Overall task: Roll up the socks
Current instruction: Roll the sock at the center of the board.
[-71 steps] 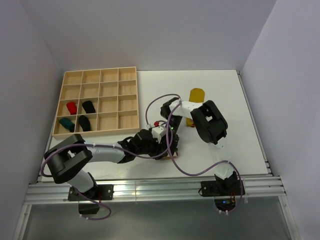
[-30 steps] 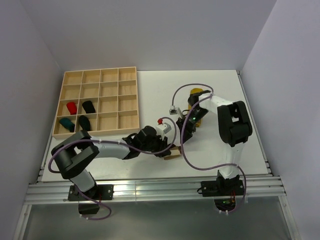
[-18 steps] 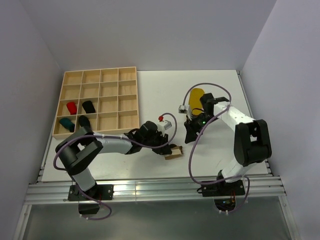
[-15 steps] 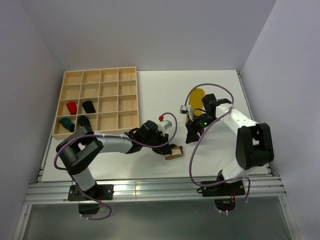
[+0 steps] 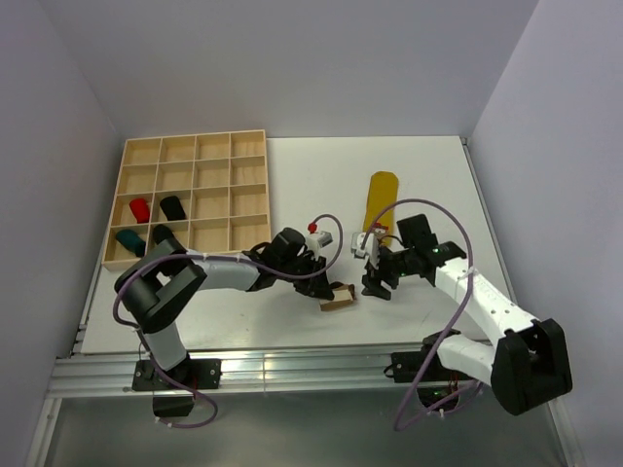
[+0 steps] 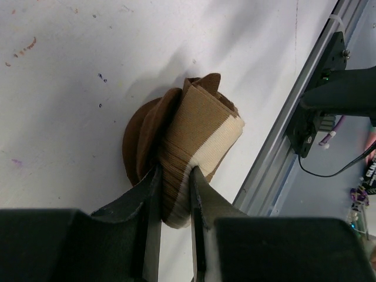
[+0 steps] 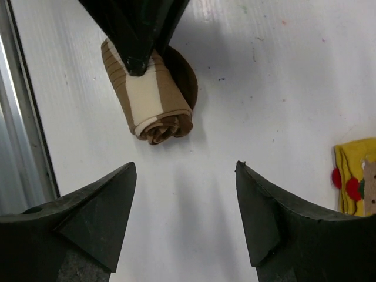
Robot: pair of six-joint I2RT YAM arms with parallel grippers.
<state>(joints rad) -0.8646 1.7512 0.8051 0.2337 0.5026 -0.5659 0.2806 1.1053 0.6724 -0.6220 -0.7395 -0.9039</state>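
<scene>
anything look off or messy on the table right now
The brown sock roll, pinched in the left gripper at front centre, is lopsided: a dark brown flap bulges out one side instead of being tucked in. The yellow sock lies flat, unrolled.

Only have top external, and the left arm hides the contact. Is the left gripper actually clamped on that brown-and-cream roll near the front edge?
Observer: Yes. The left wrist view shows the left gripper pinching one end of the rolled sock.
Operator: Is it properly rolled?
Observer: The right wrist view shows a wound spiral at its free end.
Operator: Right gripper holding anything?
Observer: No. The right gripper is open with nothing between its jaws, and the rolled sock sits ahead of it, untouched.
</scene>
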